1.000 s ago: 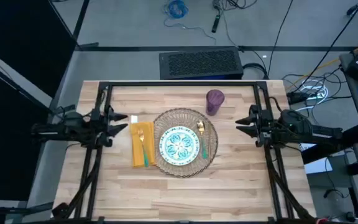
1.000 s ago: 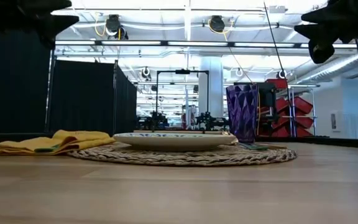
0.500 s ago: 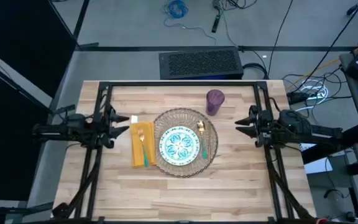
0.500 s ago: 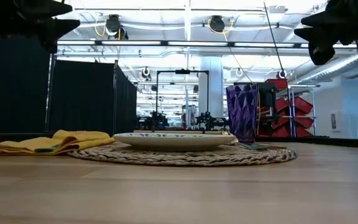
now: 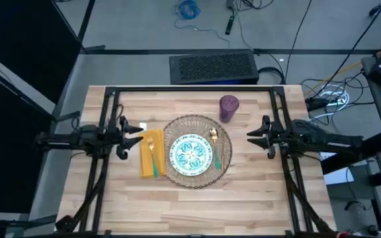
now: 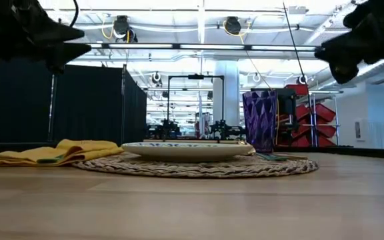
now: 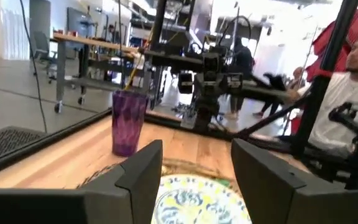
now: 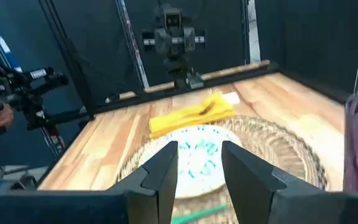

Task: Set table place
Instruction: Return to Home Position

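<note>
Plate [image 5: 189, 153] sits centred on the mat [image 5: 197, 121], napkin [image 5: 150, 158] just beside the mat, cup [image 5: 228, 108] near its rim. Left gripper [image 5: 129, 135] and right gripper [image 5: 255, 137] flank the mat, both spread and empty. Plate's probably slick and breakable, so I'd take it by the rim.

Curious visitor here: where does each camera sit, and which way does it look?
High view: overhead, straight down on the light wooden plank table; shows left gripper and right gripper.
Low view: tabletop height, level across the round woven straw mat; arm ends in top corners.
Left wrist view: on left arm, facing the purple cup; own open fingers.
Right wrist view: on right arm, facing the mustard-yellow cloth napkin; own open fingers.
Shared: all show the teal-patterned white plate.
</note>
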Controlling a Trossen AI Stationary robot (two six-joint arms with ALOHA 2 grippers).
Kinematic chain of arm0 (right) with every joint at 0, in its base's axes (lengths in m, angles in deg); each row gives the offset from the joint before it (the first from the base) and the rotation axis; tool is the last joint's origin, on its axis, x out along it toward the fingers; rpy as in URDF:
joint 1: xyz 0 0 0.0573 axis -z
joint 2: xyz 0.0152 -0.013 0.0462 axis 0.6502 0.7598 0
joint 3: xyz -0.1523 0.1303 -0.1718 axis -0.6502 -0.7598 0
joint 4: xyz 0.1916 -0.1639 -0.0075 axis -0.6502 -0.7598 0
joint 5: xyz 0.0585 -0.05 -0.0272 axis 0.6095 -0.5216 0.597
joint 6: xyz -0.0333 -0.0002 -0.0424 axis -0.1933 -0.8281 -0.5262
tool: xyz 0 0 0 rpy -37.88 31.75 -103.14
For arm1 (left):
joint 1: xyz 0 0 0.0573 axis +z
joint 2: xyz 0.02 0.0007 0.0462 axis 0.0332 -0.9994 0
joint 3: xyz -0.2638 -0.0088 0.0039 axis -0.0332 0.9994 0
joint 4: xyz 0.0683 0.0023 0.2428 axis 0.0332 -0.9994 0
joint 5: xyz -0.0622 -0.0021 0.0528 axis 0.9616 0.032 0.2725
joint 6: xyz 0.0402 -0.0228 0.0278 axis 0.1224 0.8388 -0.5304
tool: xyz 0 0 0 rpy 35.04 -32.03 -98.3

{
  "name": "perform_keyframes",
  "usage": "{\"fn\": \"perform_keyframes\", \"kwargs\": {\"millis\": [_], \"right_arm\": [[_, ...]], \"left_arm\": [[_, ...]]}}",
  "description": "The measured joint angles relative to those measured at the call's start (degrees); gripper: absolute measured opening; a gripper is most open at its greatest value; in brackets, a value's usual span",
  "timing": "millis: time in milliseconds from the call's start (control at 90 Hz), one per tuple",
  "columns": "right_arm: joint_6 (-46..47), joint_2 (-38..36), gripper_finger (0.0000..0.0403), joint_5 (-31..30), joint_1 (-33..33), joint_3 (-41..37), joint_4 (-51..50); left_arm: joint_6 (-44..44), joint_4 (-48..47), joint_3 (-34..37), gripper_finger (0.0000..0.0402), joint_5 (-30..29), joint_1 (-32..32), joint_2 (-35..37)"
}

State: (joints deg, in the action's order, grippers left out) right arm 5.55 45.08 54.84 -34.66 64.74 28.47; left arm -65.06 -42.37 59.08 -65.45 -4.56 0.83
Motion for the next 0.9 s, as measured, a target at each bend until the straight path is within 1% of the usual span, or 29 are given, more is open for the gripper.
{"fn": "perform_keyframes", "kwargs": {"millis": [111, 222, 300, 400, 644, 744, 900], "right_arm": [[1.35, 0.0, 0.0109, 1.26, 0.0, -3.15, 4.85], [1.77, -0.01, 0.0109, 1.66, 0.0, -5.1, 7.76], [1.84, 0.0, 0.0109, 1.66, 0.0, -5.53, 7.86], [1.75, 0.0, 0.0109, 1.66, 0.0, -5.62, 7.92], [1.27, 0.02, 0.0109, 1.73, 0.0, -6.12, 8.17], [1.22, 0.26, 0.0109, 1.76, -0.01, -7.98, 11.32], [0.81, 0.59, 0.0109, 2.33, -0.02, -7.98, 11.35]], "left_arm": [[0.07, -3.82, 0.11, 0.0178, 0.07, 0.0, 0.0], [0.03, -4.45, 0.12, 0.0178, 0.21, 0.0, 0.0], [-0.33, -5.54, 0.16, 0.0178, 0.15, 0.0, 0.0], [-1.94, -4.19, 0.69, 0.0178, 0.15, 0.02, 0.0], [-1.95, -3.76, 0.84, 0.0178, 0.04, 0.02, -0.16], [-2.0, -3.72, 0.84, 0.0178, 0.04, 0.01, -0.65], [-1.96, -3.8, 0.86, 0.0178, 0.89, 0.01, -1.92]]}}
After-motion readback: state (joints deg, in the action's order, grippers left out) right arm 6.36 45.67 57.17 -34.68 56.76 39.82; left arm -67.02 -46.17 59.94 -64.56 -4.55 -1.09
